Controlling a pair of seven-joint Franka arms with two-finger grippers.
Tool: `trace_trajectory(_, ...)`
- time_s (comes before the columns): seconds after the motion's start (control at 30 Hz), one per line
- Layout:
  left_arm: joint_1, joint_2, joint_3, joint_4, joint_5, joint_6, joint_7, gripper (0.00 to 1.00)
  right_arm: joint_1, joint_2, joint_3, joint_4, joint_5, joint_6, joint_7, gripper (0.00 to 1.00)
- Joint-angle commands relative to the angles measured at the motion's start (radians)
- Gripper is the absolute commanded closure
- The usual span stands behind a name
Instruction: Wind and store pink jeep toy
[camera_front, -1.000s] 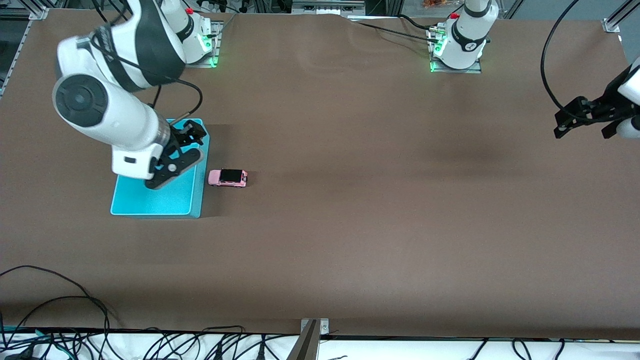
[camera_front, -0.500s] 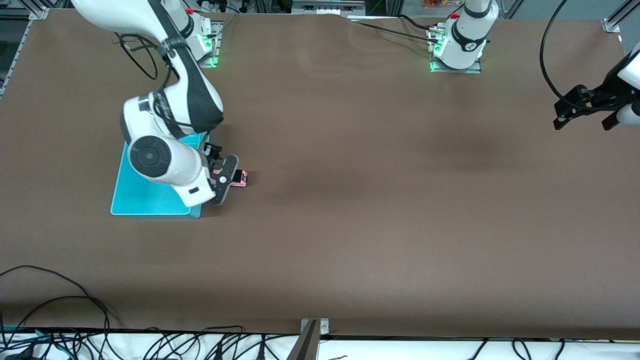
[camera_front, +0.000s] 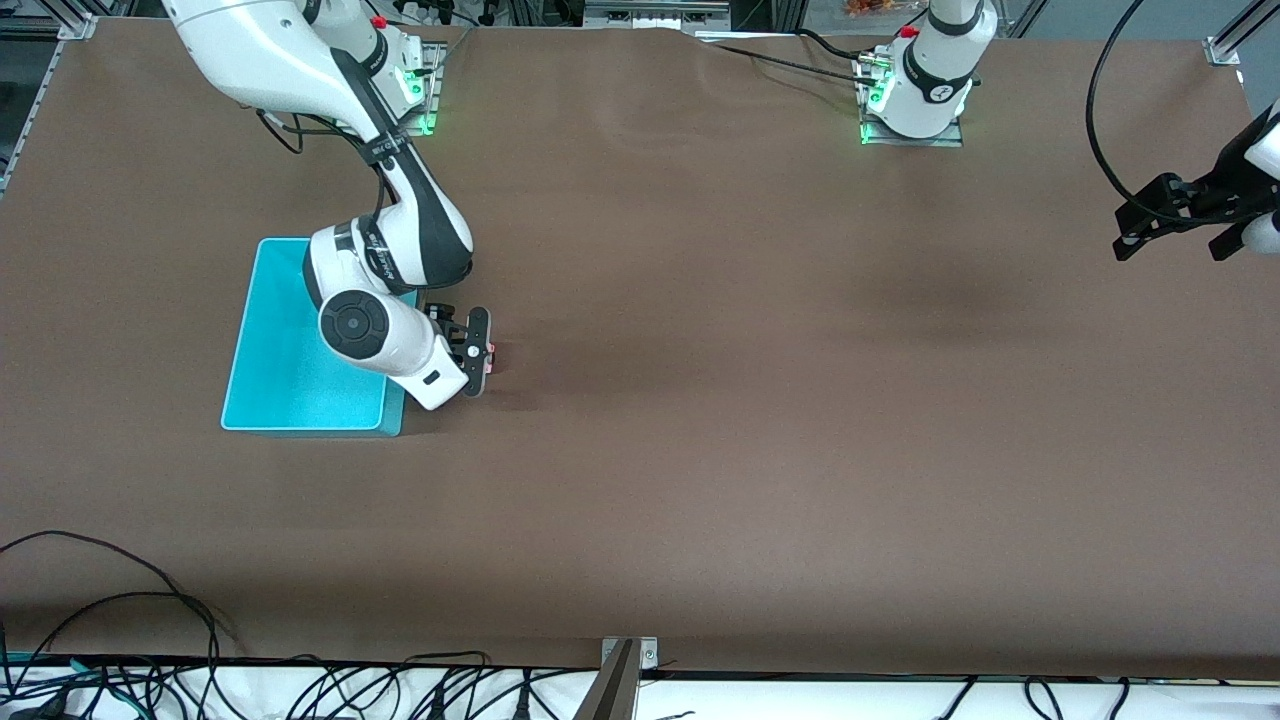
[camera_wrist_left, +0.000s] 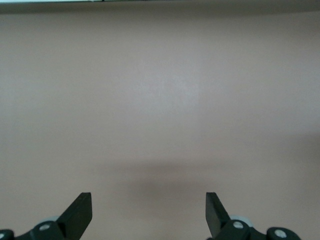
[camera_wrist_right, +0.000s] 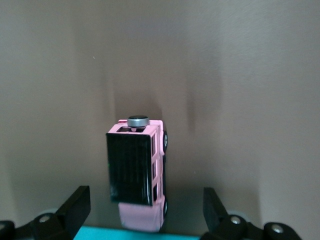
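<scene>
The pink jeep toy, pale pink with a black roof, stands on the brown table right beside the turquoise bin. In the front view only a pink sliver of the jeep shows past my right hand. My right gripper is low over the jeep. In the right wrist view it is open, with one finger on each side of the jeep and not touching it. My left gripper waits in the air over the left arm's end of the table, and it is open and empty.
The bin's rim shows as a turquoise strip beside the jeep. My right arm's elbow hangs over the bin's edge. Cables lie along the table edge nearest the front camera.
My right arm has swung from over the bin to the jeep and come down around it. The jeep has not moved. My left gripper has drifted slightly.
</scene>
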Motion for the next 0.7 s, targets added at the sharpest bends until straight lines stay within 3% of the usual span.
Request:
trace_trajectory(0.0, -0.003, 0.023, 0.011, 0.050, -0.024, -0.048, 0.011, 0.00, -0.001, -0.027, 0.004, -0.093, 0.018, 0.105, -0.036, 0.00)
trace_trajectory(0.1, -0.006, 0.025, 0.011, 0.050, -0.019, -0.048, 0.011, 0.00, -0.001, -0.025, 0.007, -0.101, 0.018, 0.113, -0.038, 0.00)
trace_trajectory(0.17, -0.006, 0.025, 0.011, 0.050, -0.018, -0.046, 0.011, 0.00, -0.001, -0.024, 0.007, -0.103, 0.018, 0.116, -0.038, 0.10)
trace_trajectory(0.3, -0.008, 0.025, 0.011, 0.050, -0.021, -0.046, 0.020, 0.00, 0.002, -0.021, 0.008, -0.103, 0.016, 0.116, -0.042, 0.48)
trace_trajectory(0.4, -0.012, 0.025, 0.009, 0.051, -0.019, -0.043, 0.020, 0.00, 0.013, -0.024, 0.008, -0.098, 0.016, 0.110, -0.050, 0.68)
trace_trajectory(0.67, -0.012, 0.026, 0.005, 0.064, -0.027, -0.042, 0.009, 0.00, 0.019, -0.045, 0.022, -0.051, 0.016, 0.102, -0.049, 0.74)
